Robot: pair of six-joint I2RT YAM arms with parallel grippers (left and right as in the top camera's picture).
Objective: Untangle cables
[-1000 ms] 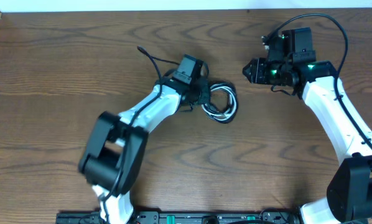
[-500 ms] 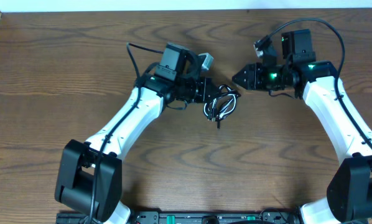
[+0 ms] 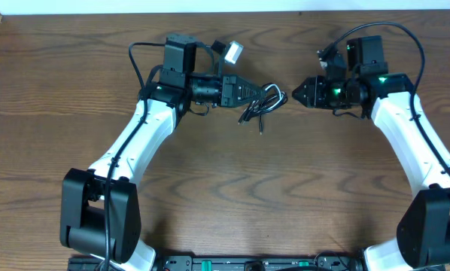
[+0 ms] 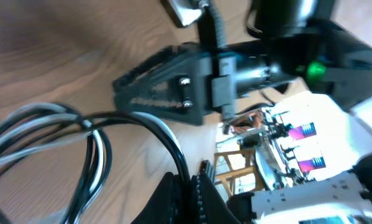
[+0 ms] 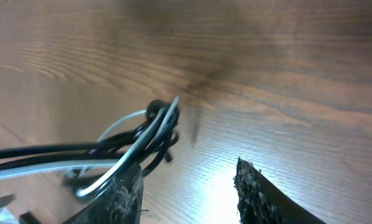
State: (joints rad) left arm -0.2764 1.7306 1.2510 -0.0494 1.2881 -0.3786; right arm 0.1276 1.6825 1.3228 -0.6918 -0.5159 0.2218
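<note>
Dark brown wood-grain table (image 3: pixel 44 83) fills the view. Pale white strip (image 3: pixel 97 6) along far edge; black rail (image 3: pixel 232 264) at near edge. Bright glare patch (image 5: pixel 211 186) on the wood.

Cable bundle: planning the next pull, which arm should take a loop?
Right: the right fingers are open, empty and facing the black and white cable bundle; the left fingers are shut on it.
</note>
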